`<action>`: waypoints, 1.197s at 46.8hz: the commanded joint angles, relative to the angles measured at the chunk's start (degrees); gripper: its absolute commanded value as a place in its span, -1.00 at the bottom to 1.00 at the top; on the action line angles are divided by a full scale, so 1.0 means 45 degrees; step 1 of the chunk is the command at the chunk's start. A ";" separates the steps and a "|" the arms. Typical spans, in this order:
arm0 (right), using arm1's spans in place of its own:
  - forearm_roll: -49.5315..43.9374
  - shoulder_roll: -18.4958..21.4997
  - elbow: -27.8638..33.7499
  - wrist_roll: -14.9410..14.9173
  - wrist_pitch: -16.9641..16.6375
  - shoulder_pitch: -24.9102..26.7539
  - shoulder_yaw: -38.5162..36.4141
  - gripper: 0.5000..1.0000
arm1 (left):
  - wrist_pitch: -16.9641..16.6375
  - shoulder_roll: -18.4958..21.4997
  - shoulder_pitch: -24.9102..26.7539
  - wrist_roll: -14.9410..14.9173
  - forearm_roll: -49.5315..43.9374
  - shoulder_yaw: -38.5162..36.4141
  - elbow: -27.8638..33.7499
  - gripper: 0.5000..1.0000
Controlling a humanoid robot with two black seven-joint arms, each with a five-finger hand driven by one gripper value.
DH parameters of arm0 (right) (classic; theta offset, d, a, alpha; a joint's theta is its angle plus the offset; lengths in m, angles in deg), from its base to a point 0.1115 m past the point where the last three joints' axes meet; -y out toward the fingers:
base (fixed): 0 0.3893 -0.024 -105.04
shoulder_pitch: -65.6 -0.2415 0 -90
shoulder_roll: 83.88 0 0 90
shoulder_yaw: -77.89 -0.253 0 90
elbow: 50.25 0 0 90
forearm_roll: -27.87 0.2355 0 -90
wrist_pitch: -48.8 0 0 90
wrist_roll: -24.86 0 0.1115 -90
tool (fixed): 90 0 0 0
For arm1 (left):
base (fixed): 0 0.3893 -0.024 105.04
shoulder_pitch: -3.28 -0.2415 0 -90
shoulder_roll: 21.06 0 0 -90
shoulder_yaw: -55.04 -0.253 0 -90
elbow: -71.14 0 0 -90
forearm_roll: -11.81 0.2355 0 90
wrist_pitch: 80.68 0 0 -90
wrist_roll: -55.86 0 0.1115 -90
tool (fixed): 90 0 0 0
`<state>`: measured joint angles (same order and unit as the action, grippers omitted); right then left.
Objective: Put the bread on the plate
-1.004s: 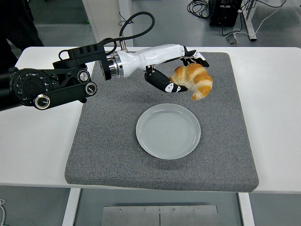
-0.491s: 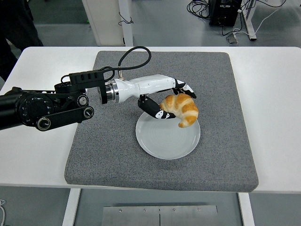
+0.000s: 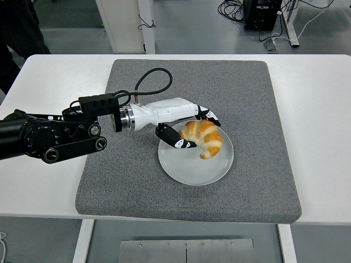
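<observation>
Head view is showing the left hand (image 3: 189, 127) clamping its fingers around a golden, crescent-shaped bread (image 3: 203, 137) held just above the smooth round plate (image 3: 192, 167) atop a coarse grey mat (image 3: 263, 164).

This is looking like a robotics lab or test room. A plain white rectangular table (image 3: 323, 109) is standing on a grey smooth floor (image 3: 192, 24), and a square grey felt-like mat (image 3: 258, 181) is lying on it as a staged work surface. At the far right, loose black cables (image 3: 233, 10) are trailing beside a black boxy piece of equipment (image 3: 262, 13) and white metal desk legs (image 3: 290, 24).
</observation>
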<state>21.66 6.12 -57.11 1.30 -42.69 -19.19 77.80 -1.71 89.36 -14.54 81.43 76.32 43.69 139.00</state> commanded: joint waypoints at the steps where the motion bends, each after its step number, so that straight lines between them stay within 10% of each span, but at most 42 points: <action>1: -0.0006 0.0000 0.0000 0.0000 0.0000 -0.0005 0.0002 1.00 | -0.0165 -0.0044 -0.0024 0.0001 0.0215 -0.0152 -0.0022 -0.13; 56: -0.0006 0.0000 0.0000 0.0000 0.0000 -0.0005 0.0002 1.00 | -0.1025 -0.0396 -0.0728 -0.0019 0.0274 -0.0816 -0.1018 -0.01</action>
<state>21.66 6.12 -57.11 1.30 -42.69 -19.21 77.80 -6.31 87.77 -17.81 81.34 77.55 40.01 134.50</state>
